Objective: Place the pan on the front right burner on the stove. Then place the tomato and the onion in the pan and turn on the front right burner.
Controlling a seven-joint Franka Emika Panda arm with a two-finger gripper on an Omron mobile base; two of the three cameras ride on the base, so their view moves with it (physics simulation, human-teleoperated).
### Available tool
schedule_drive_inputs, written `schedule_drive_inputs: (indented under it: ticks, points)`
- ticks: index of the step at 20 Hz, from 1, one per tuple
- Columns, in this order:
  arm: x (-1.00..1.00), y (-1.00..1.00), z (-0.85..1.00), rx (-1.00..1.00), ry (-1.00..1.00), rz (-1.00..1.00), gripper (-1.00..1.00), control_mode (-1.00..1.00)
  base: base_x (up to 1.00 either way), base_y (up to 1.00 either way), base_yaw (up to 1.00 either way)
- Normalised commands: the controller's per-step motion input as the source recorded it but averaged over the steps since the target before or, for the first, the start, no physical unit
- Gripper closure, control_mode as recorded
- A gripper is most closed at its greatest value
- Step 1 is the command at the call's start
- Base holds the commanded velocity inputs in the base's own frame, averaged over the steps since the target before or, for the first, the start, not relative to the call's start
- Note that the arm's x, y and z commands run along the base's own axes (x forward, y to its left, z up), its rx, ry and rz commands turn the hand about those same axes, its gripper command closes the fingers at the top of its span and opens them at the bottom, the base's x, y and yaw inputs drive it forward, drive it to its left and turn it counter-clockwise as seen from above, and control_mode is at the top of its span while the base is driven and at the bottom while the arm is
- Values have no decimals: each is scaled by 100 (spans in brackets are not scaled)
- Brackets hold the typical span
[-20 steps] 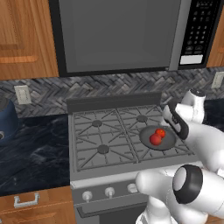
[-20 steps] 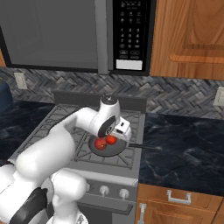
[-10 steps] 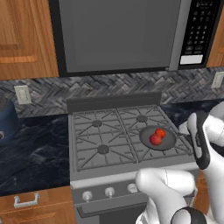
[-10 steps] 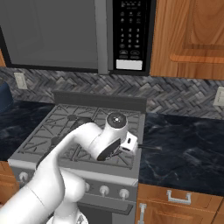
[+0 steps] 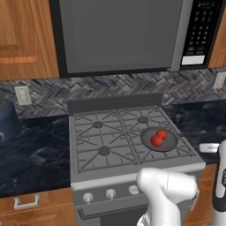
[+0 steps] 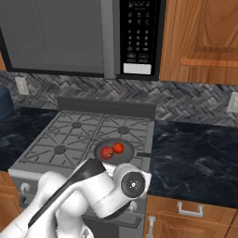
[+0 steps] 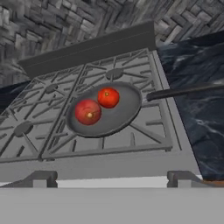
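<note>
The dark grey pan (image 5: 171,142) (image 6: 126,154) (image 7: 122,116) sits on the stove (image 5: 103,150) over the front right burner, which it hides; its thin handle (image 7: 183,91) points right over the counter. Inside lie two round things side by side: the brighter orange-red tomato (image 5: 162,134) (image 6: 118,147) (image 7: 108,97) and the darker red onion (image 5: 156,141) (image 6: 107,152) (image 7: 88,111). My gripper (image 7: 113,179) is open and empty, its fingertips (image 7: 41,178) wide apart, low before the stove's front edge and looking back at the pan.
Round silver knobs (image 5: 110,193) line the stove front. A microwave (image 5: 119,33) hangs above. Dark counters flank the stove, with a blue vessel (image 5: 6,119) at the left. My bent arm (image 6: 93,190) covers the stove's front right.
My hand has pulled back from over the pan, down and toward the stove's front. The jaws stayed open. Pan, tomato and onion have not moved.
</note>
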Motion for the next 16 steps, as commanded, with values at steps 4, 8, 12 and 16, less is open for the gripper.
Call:
schedule_drive_inputs:
  ticks: [4, 8, 12, 16]
  points:
    - [-44, -11, 0, 0, -32, 11, -100, -100, 0, 0, 0]
    - [-33, -8, 0, 0, -32, 8, -100, -100, 0, 0, 0]
    - [-19, -11, 0, 0, -31, 5, -100, -100, 0, 0, 0]
    - [-13, -13, 0, 0, -26, 5, -100, -100, 0, 0, 0]
